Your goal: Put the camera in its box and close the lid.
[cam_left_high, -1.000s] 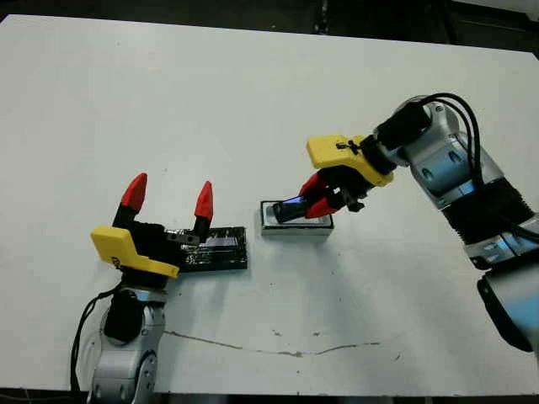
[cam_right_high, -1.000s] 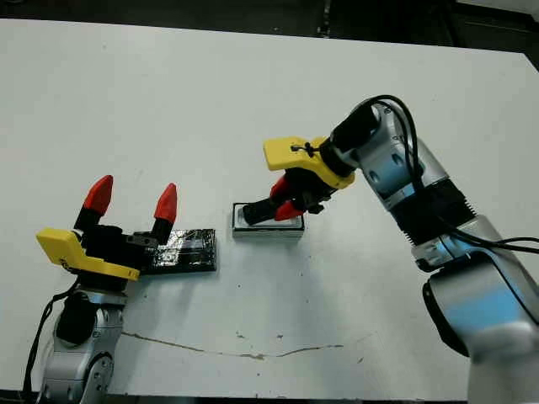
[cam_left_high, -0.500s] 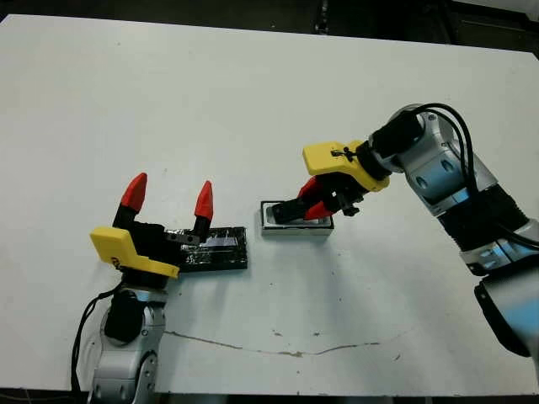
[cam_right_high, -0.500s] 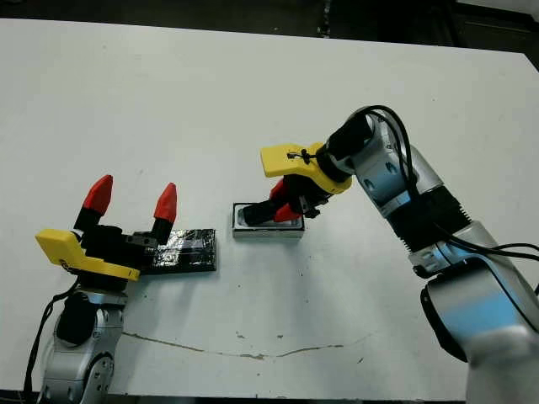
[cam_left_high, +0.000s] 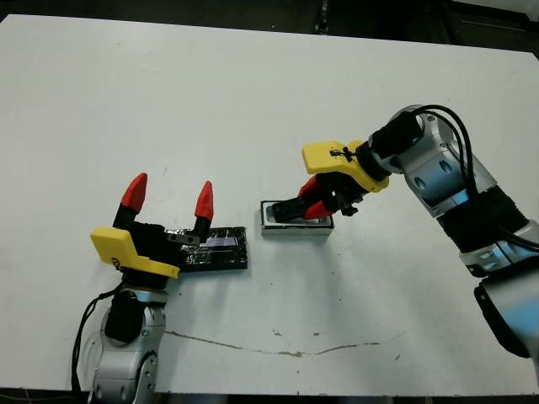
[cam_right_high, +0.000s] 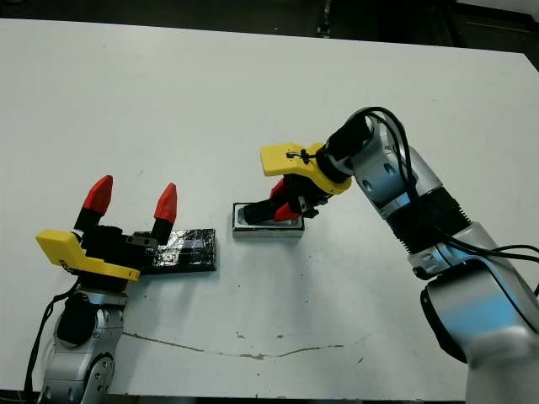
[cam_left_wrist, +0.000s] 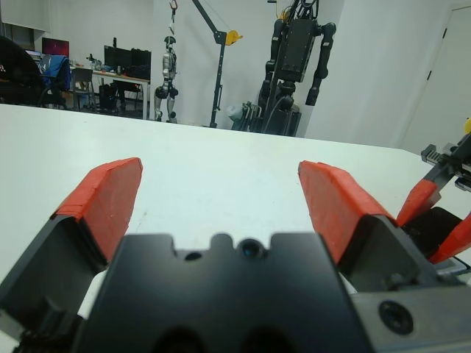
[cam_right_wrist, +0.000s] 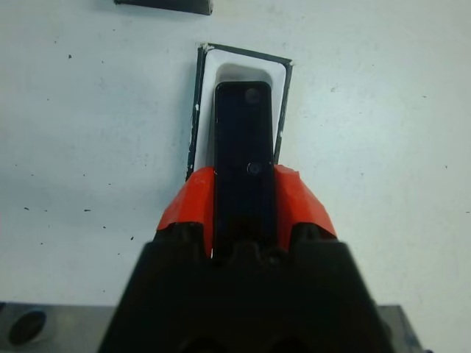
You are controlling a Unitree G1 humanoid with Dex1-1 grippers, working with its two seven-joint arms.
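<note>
The small black camera (cam_right_wrist: 244, 140) is pinched between the red fingers (cam_right_wrist: 185, 209) of my right gripper (cam_left_high: 313, 202), which is shut on it. It is held lengthwise over the box (cam_right_wrist: 209, 81), a white tray with a dark rim (cam_left_high: 295, 232) at the table's middle. The camera's far end dips into the white inside while its near end stays between the fingers. The flat glossy black lid (cam_left_high: 221, 250) lies on the table left of the box. My left gripper (cam_left_high: 168, 195) stands open just over the lid's left end, its fingertips (cam_left_wrist: 110, 195) pointing toward the table's far edge with nothing between them.
A thin dark crack line (cam_left_high: 278, 349) runs across the table near its front edge. The table's far edge (cam_left_high: 269, 25) meets a dark floor. Beyond the table, the left wrist view shows a lab with robot stands (cam_left_wrist: 298, 59).
My right gripper has come down and tipped flatter, bringing the camera lower into the box. The left arm and the lid have not moved.
</note>
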